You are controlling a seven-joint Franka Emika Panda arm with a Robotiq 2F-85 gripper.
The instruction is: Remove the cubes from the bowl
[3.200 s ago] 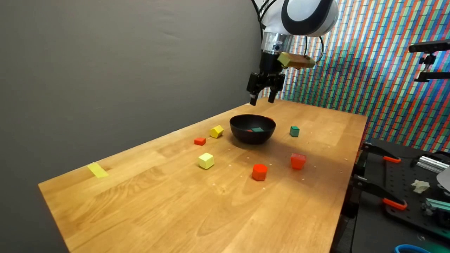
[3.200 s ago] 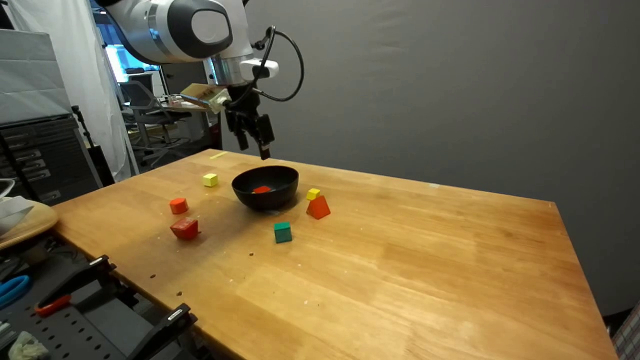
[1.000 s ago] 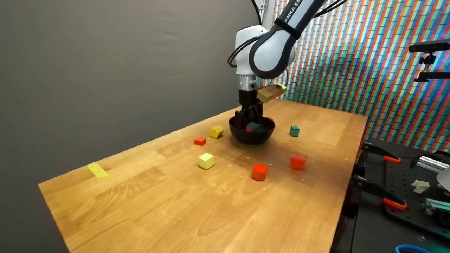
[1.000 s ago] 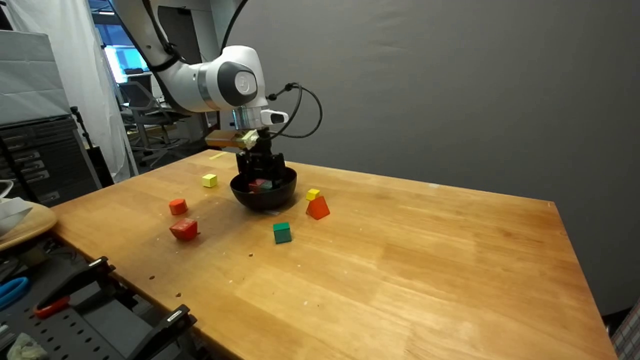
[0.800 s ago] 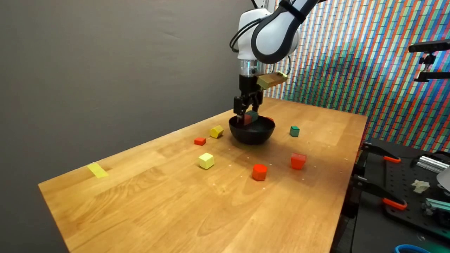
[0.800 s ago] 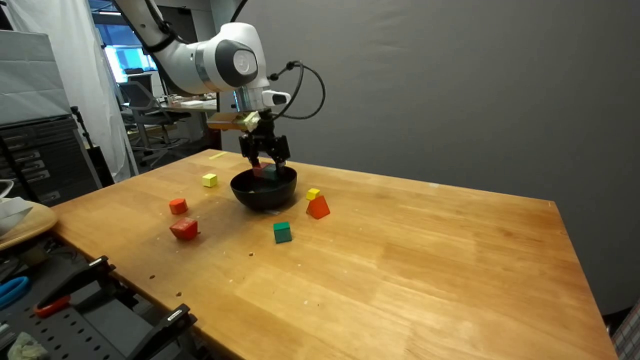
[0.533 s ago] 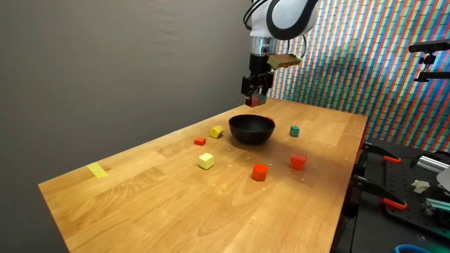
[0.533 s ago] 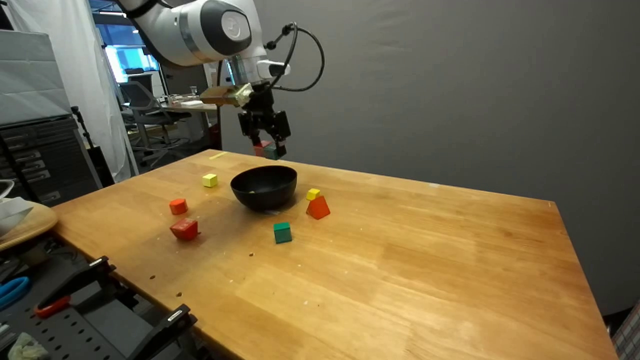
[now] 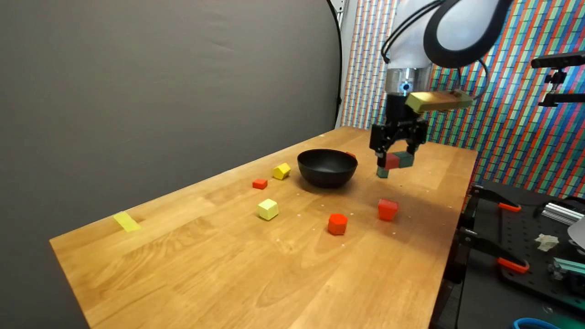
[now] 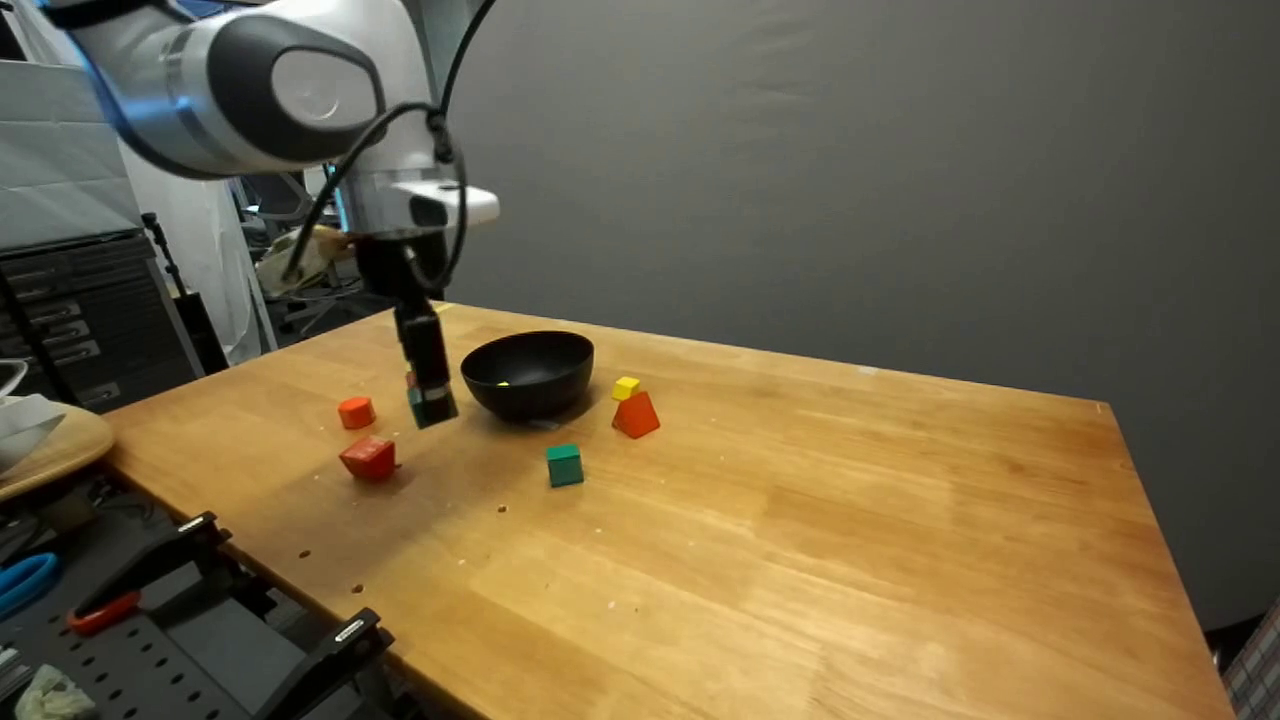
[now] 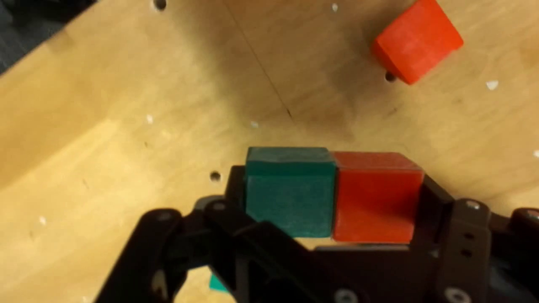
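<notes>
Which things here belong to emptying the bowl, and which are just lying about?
For the job:
green cube, red cube, held by the claw
black bowl, with a yellow piece inside
loose coloured blocks outside it, possibly already removed

Just lying about:
yellow tape strip
crumpled scrap

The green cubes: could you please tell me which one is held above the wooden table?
The green cube clamped in the black claw, side by side with a red cube. The other green cube rests on the wooden table.
</notes>
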